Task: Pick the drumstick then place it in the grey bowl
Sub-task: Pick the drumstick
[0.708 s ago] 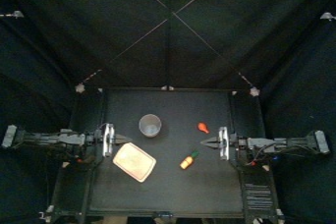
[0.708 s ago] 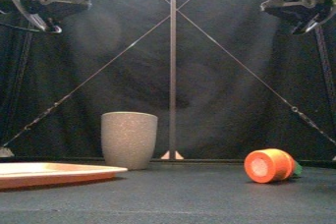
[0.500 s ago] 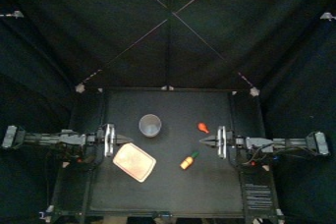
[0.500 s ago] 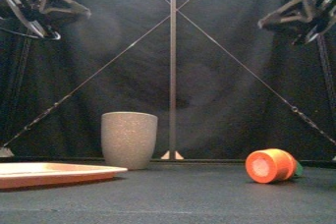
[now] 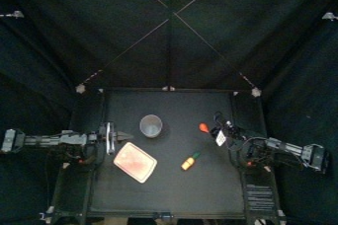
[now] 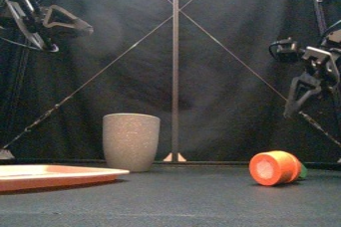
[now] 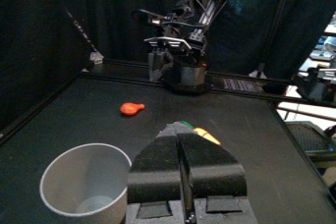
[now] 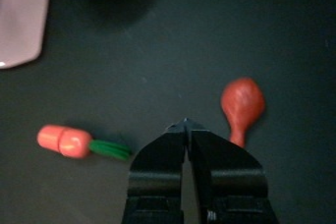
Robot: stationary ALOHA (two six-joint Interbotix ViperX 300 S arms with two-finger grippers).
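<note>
The right gripper point(image 8: 188, 127) hangs above the table point(image 5: 179, 106), jaws pressed together on nothing. The red drumstick point(image 8: 241, 105) lies just beside its tips, toward the table's middle, untouched. Beyond it stands the grey bowl point(image 5: 152, 124), with bare table between. An orange toy point(image 8: 73, 141) lies nearer the front, and the table's right edge is close behind the gripper. The left gripper point(image 7: 184, 154), jaws also together, rests at the left edge.

Left arm point(image 5: 53, 140) lies level at the left, left end effector point(image 7: 186, 138) raised, jaws pressed together. Right arm point(image 5: 280, 152) angles inward; right end effector point(image 8: 187, 126) sits lower, jaws likewise together.
</note>
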